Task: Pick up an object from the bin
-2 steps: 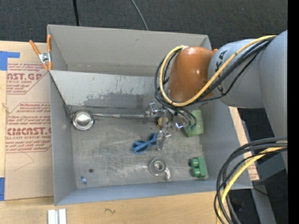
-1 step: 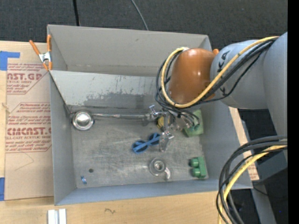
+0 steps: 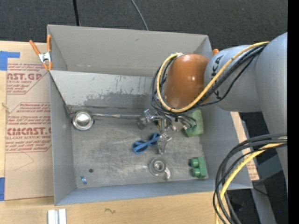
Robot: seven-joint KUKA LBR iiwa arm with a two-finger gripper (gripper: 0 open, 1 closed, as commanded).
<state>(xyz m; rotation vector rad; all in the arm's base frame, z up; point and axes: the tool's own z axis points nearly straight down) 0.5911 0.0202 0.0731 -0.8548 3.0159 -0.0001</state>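
Hand (image 3: pixel 163 140): hangs below the orange cover (image 3: pixel 184 80), right of centre in the frame, low over the floor of the bin (image 3: pixel 63 101). I cannot tell whether it is apart or together, because its metal parts run into one another.
Nearest thing: blue piece (image 3: pixel 145 144), small and X-shaped like a crossed clip, lying flat just below centre. Its right end is touching or just beside the hand; I cannot tell which.
Handling (my judgement): it looks like plastic, so light, stiff and a bit slippery on the metal floor. It would likely skid if nudged on 1 side.
Where to hold: I would take it across the narrow crossing in the middle, not at the spread ends.
Neighbours: ladle (image 3: pixel 82 120), bowl at left, handle running right toward the hand; metal ring (image 3: pixel 158 166) below the blue piece; green block (image 3: pixel 197 168) at lower right; pale green piece (image 3: pixel 195 123) at right, partly under the arm.
Risk: the ladle handle ends near the hand and could get caught along with the blue piece.
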